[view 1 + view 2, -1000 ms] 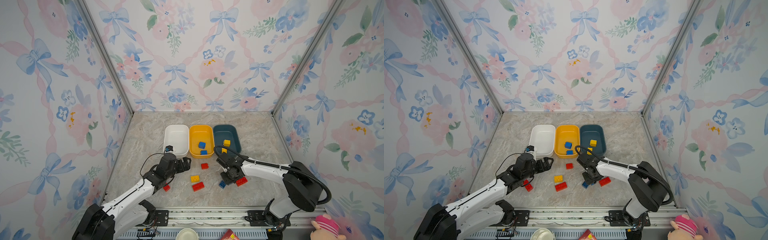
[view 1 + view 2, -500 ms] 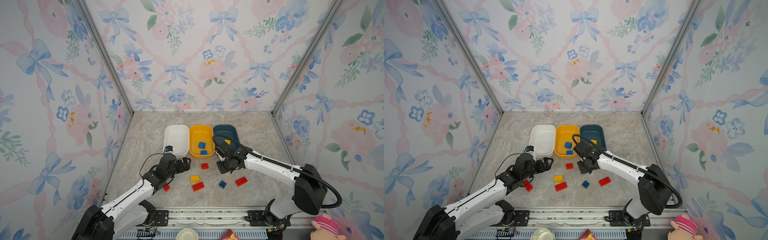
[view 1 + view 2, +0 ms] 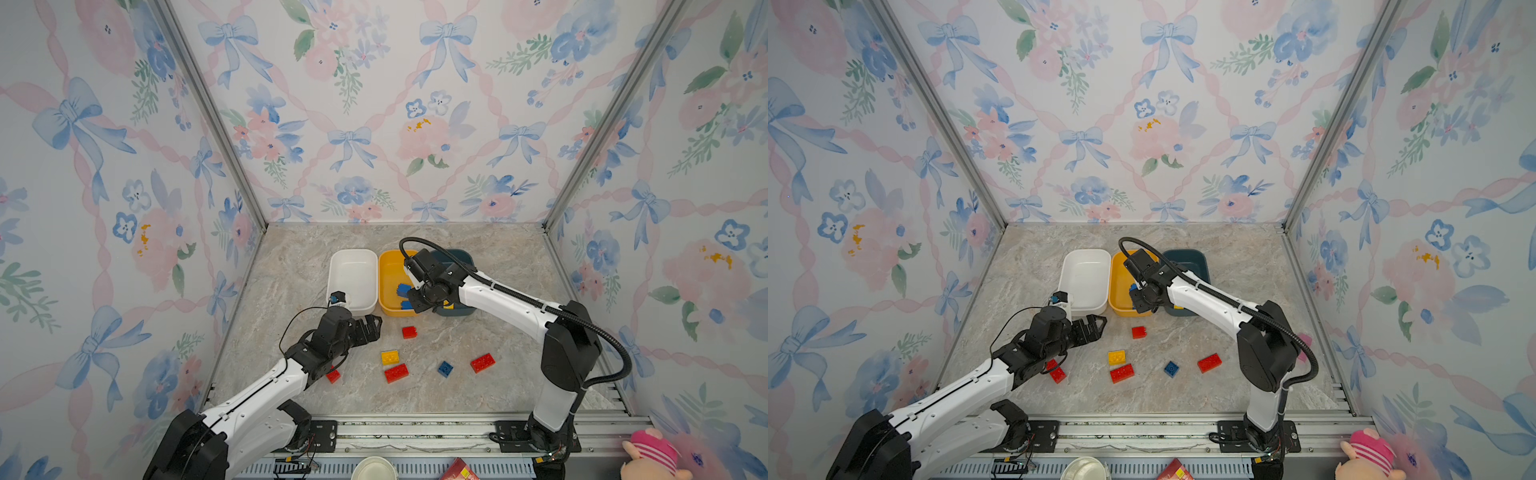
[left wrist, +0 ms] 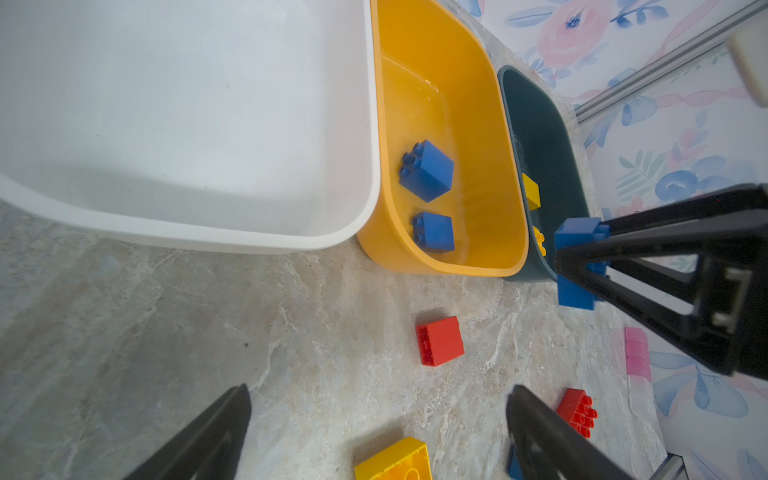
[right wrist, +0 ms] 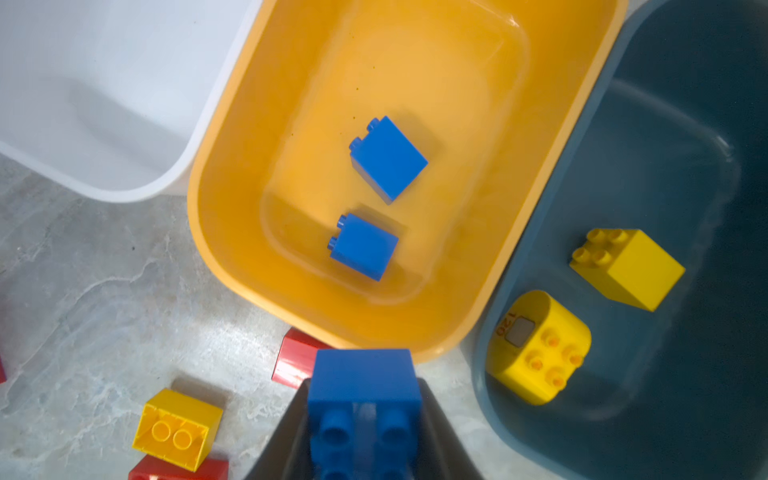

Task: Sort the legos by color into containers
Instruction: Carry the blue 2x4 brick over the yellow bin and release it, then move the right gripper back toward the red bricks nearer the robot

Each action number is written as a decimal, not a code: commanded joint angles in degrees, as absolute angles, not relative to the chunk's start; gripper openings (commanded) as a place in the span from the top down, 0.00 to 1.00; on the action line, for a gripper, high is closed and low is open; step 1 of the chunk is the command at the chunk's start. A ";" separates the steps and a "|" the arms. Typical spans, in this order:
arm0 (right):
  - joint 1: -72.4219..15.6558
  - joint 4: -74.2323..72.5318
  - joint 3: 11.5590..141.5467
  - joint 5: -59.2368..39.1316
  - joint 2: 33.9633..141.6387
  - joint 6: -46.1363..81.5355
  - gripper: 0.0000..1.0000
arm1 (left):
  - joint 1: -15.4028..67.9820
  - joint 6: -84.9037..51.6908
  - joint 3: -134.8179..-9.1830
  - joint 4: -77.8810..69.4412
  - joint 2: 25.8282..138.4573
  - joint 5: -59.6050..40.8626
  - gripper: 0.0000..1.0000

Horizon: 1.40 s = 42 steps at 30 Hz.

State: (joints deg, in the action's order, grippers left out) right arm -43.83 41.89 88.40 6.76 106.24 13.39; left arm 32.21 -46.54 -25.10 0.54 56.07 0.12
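Blue lego [image 5: 361,374] in right gripper [image 5: 363,399], newly over yellow-orange tub [image 5: 257,75] rim

Pink plush toy [image 3: 651,455] beyond the front rail [image 3: 415,434] — round white cup [image 3: 372,469] and red packet [image 3: 457,473] there too

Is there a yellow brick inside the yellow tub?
No, the yellow tub holds only two blue bricks, while the two yellow bricks lie in the dark teal tub.
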 commanded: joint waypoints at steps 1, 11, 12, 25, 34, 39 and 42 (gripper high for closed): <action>-41.98 41.32 93.05 7.82 109.87 11.28 0.66 | 31.91 -45.64 -24.62 1.40 55.31 -0.09 0.02; -39.21 40.37 96.32 8.09 115.75 11.39 0.60 | 31.91 -45.62 -25.16 2.01 55.28 0.09 0.02; -39.17 40.26 96.18 8.02 115.84 11.43 0.55 | 31.96 -45.62 -25.26 2.02 55.41 0.13 0.02; -39.54 40.77 92.72 6.78 108.79 15.35 0.40 | 31.92 -45.22 -25.98 2.02 55.48 -0.12 0.02; -40.12 44.10 80.55 6.49 96.84 24.85 0.36 | 31.93 -44.64 -26.46 1.94 56.24 -0.11 0.02; -40.12 46.68 71.04 7.31 88.42 31.53 0.29 | 31.93 -44.12 -27.03 1.90 57.02 -0.33 0.02; -39.96 48.84 66.27 7.91 84.30 35.37 0.23 | 31.92 -43.87 -27.31 1.86 57.11 -0.40 0.02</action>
